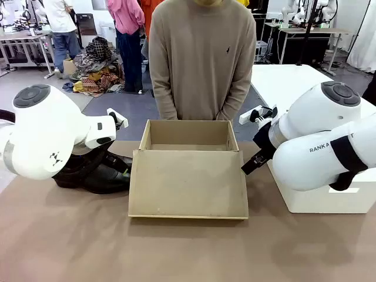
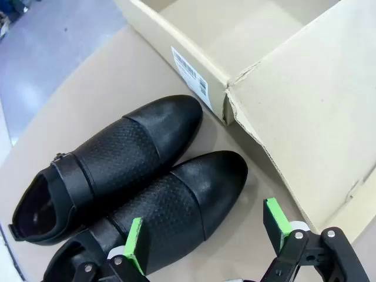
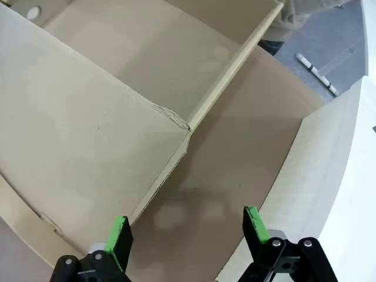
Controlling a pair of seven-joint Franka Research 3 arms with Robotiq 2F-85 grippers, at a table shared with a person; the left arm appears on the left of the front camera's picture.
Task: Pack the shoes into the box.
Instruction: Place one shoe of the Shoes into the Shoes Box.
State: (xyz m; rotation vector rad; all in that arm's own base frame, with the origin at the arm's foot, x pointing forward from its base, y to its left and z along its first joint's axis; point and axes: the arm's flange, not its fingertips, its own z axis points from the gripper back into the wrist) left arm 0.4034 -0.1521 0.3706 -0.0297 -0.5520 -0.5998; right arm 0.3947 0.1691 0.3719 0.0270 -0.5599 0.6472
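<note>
The shoes (image 2: 141, 176), a glossy black pair with textured uppers and a strap, lie side by side on the table with their toes toward the box (image 2: 158, 35). My left gripper (image 2: 205, 232) hovers open just above the nearer shoe's toe, holding nothing. In the front view the shoes (image 1: 97, 176) sit left of the box (image 1: 188, 124), partly behind my left arm. The tan cardboard box stands open with its lid (image 1: 188, 185) laid flat toward me. My right gripper (image 3: 187, 230) is open over bare table between the lid (image 3: 76, 135) and a white box (image 3: 329, 176).
A large white box (image 1: 323, 202) stands on the table at the right, under my right arm. A person (image 1: 202, 59) stands at the far side behind the cardboard box, hands down. The brown table (image 1: 176, 252) is bare in front of the lid.
</note>
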